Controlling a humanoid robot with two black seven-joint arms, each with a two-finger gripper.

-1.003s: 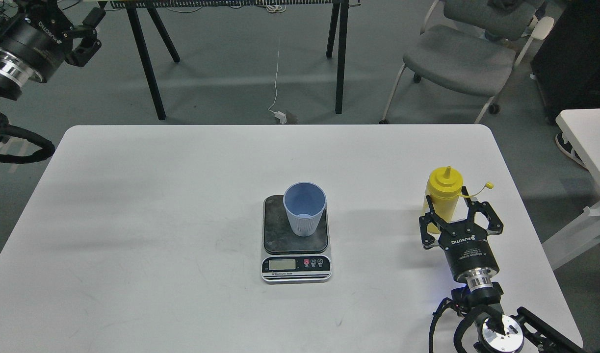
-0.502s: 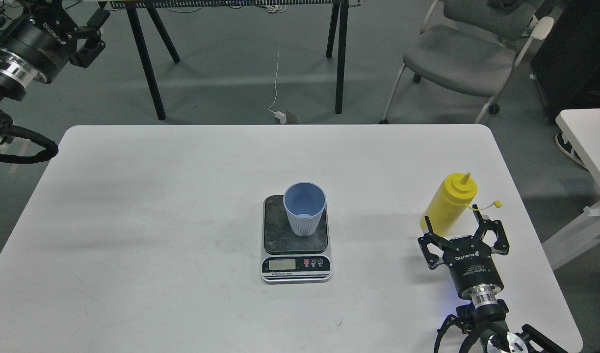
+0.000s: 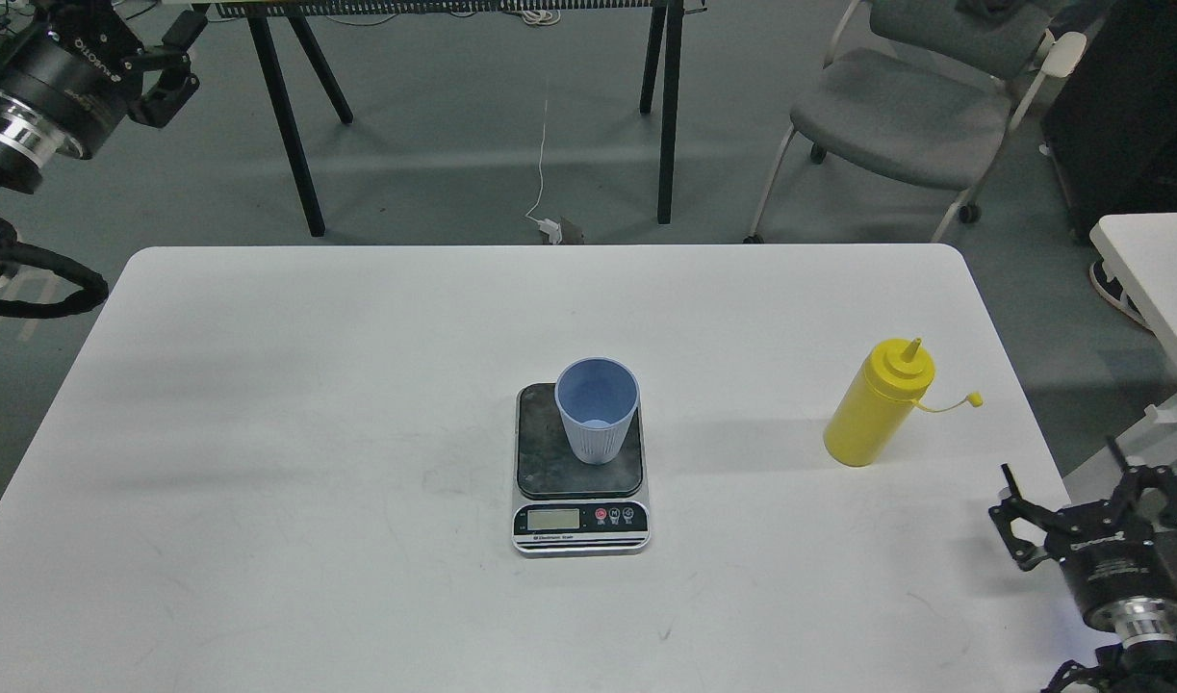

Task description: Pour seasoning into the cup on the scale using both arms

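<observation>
Right gripper sits low at the right edge of the white table, fingers spread wide, nothing between them. The yellow squeeze bottle stands on the table ahead of it and off to its left, well apart from the fingertips, no contact. Bottle leans a bit in this view, conical nozzle up, and its small cap hangs out on a thin tether toward the gripper's side.

Further left of the right gripper, near mid-table: digital kitchen scale, dark platform, LCD strip and round buttons facing the robot. Light blue ribbed cup stands upright on the platform, toward its back right part, open mouth up. Can't make out any contents or the display reading.

Left gripper is high at the top-left corner, over the floor beyond the table's far-left corner, well apart from the cup and the scale. Fingers look parted and there's nothing in them. A black cable loop hangs below that arm, near the table's left edge.

Behind the table: black table legs and a grey chair.
</observation>
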